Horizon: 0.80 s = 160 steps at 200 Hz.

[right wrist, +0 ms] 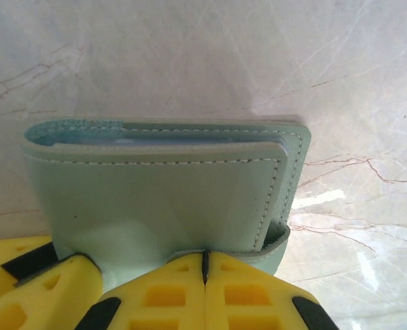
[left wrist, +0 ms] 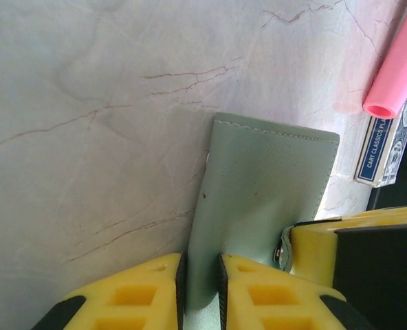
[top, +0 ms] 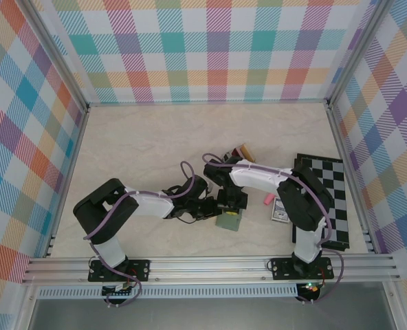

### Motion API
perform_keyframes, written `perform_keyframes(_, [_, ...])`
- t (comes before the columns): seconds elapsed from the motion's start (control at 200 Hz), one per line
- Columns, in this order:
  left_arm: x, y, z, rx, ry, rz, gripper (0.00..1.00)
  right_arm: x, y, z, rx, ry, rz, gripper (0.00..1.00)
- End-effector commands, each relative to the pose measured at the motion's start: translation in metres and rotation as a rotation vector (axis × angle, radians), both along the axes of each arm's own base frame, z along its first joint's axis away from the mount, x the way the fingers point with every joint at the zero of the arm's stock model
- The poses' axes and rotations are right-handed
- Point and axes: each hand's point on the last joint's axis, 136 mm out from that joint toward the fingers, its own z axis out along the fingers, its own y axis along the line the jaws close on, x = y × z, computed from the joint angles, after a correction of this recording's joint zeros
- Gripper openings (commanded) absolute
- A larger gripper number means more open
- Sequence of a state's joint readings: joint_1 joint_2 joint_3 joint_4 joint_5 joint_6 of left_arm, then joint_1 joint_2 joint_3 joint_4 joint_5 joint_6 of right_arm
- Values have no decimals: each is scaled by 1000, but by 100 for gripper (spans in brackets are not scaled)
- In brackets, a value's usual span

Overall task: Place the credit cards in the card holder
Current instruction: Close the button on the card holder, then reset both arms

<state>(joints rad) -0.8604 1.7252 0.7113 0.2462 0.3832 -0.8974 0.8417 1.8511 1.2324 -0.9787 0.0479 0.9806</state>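
Both hands pinch the holder, which sits between them. The left hand is nearly closed on one flap, and the right hand is shut on the other edge. I cannot tell whether cards are inside; loading is likely still to do.

Showing matt, stitched, leather-like material on the card holder; gleaming glossy and marble-veined across the surface.

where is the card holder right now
In the top view the card holder is near the front centre of the table, gripped by both the left gripper and the right gripper, with the blue playing-card box just to its right.
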Motion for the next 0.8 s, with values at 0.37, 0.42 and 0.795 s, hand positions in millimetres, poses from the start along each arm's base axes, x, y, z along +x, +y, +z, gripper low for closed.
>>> perform_keyframes(0.37, [19,40,16,193,-150,80,28,42,-82,98,-3,-557,-65,52])
perform_keyframes(0.42, [26,49,25,215,-186,89,31,51,-111,117,-90,-693,-69,65])
perform_keyframes(0.795, [102,224,88,560,-427,426,84,135,-218,102,-163,-1052,-6,98])
